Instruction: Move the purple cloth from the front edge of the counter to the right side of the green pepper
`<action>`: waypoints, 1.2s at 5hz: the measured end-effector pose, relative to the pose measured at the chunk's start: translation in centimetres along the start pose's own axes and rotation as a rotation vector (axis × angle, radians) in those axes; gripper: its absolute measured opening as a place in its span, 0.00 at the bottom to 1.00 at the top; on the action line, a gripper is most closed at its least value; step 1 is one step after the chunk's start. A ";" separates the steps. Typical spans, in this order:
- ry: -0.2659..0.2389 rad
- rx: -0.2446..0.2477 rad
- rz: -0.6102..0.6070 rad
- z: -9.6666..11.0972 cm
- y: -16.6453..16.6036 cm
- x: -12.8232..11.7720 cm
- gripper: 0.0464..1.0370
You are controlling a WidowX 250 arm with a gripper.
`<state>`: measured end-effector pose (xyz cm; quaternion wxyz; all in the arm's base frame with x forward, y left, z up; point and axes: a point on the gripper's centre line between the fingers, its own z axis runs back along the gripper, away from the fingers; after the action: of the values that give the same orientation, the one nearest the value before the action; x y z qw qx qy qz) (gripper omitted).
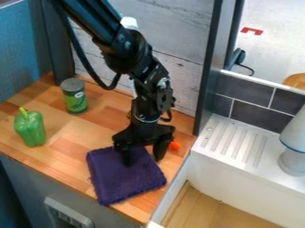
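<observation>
Cabinet front (24, 187): grey, below the near edge of the worktop (62, 147), with a pale rectangular fitting (68, 216) at lower left.
End effector (143, 161): black, pointing down, its two fingers spread apart with nothing clamped between them; one finger lies over the cloth, the other beside its upper right edge. Whether the first touches the cloth cannot be told.
Cloth (122, 180): dark purple, flat and roughly square, directly beneath and in front of the end effector, near the worktop's front edge.
Orange item (175, 146): small, partly hidden behind the right-hand finger as viewed.
Green item (129, 115): small, mostly hidden behind the arm (134, 51), which enters from the top edge.
Can (75, 98): green with a grey top, upright, toward the back left.
Pepper (30, 128): green, its stem upward, at far left, well apart from the cloth.
Sink (238, 178): white, adjoining the worktop at right, with a ridged ledge and a wood-coloured bottom.
White object (293, 164): on the ledge, at the right edge of the view.
Back wall (179, 35): pale boards; dark tiles (256, 116) stand behind the sink.
</observation>
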<state>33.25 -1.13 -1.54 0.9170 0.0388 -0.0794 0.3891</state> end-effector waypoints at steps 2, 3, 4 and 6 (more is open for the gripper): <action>0.004 -0.014 0.125 -0.5 2.5 4.3 0.97; 0.004 -0.007 0.174 -0.8 4.1 6.4 0.97; 0.005 0.010 0.233 -1.0 6.3 8.3 0.97; -0.009 0.020 0.283 -1.1 8.2 11.1 0.97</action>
<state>35.07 12.59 -0.62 0.8521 0.0380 -0.0842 0.5151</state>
